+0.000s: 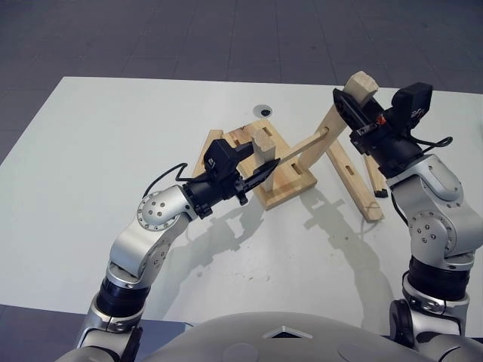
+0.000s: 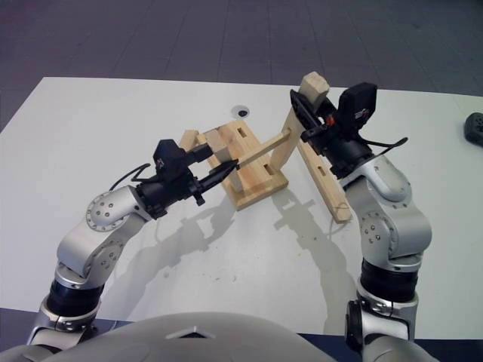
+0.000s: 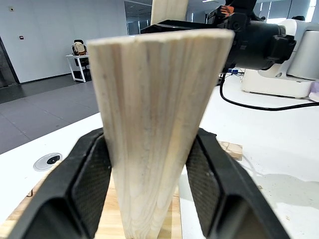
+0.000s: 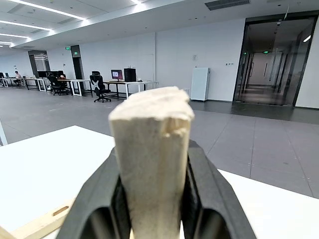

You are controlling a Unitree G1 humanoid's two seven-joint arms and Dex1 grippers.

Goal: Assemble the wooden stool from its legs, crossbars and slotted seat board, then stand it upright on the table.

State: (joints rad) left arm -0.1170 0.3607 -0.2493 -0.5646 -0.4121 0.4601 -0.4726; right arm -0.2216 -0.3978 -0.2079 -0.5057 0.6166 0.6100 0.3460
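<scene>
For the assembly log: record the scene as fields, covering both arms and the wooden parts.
Left gripper: fingers shut on upright wooden piece at the seat board
Right gripper: fingers shut on top of tilted slotted leg, its foot on the table
Crossbar: runs from slotted leg towards upright wooden piece
Seat board: flat on table
Stool: not yet assembled

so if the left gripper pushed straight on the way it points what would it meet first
The upright leg that the left gripper is shut on; beyond it, probably the crossbar, though depth is unclear.
</scene>
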